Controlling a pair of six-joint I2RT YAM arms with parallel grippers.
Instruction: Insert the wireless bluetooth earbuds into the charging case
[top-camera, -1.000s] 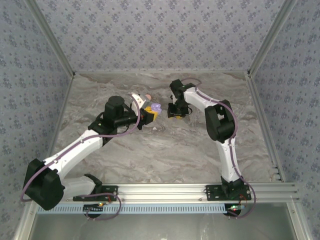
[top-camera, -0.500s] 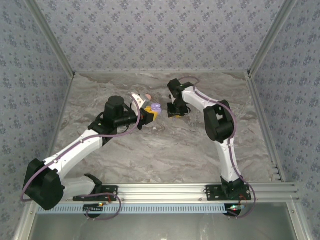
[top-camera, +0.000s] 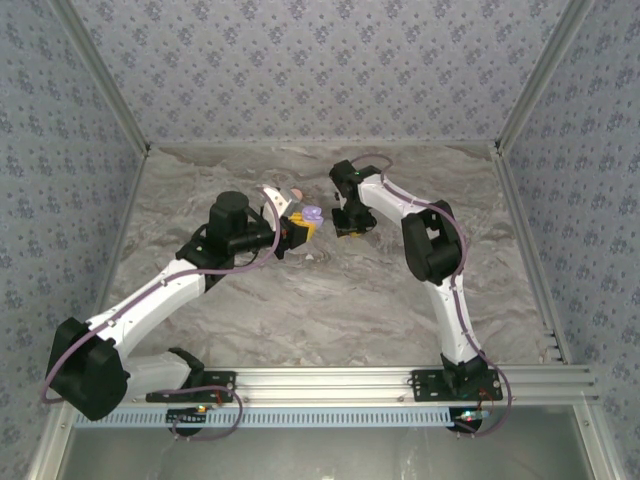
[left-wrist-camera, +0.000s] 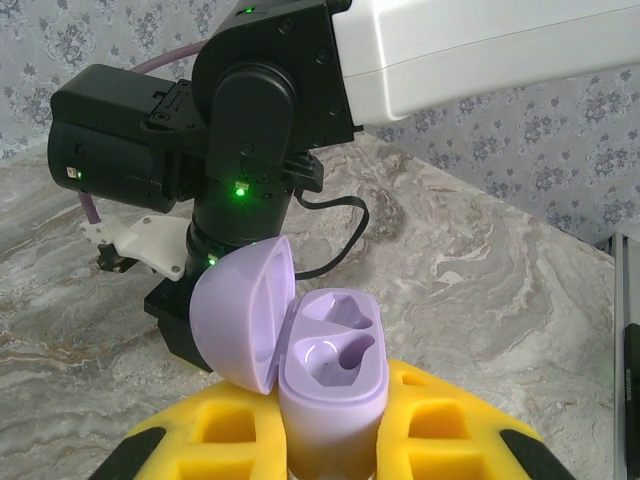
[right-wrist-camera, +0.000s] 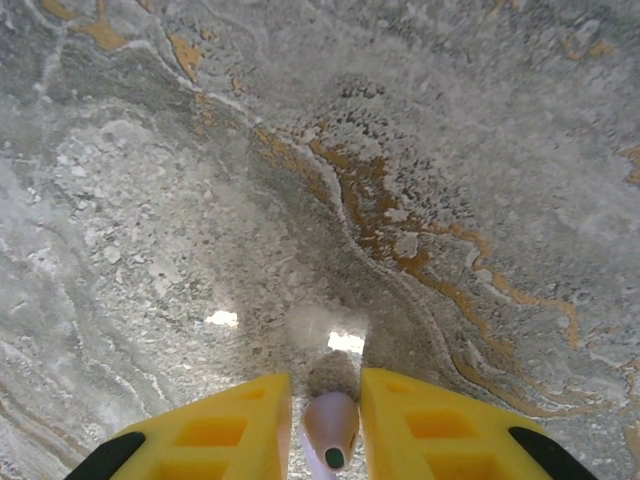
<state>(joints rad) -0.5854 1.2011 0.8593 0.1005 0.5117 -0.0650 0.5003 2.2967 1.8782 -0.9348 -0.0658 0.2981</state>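
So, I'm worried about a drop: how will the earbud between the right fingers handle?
The earbud looks tiny and glossy, so probably light and slippery. Its rounded body would likely roll on the table. Once pinched between flat yellow fingers, it may twist.

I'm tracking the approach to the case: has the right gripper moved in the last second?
Yes: the right gripper has turned slightly, but come no closer to the lilac charging case, which has stayed put.
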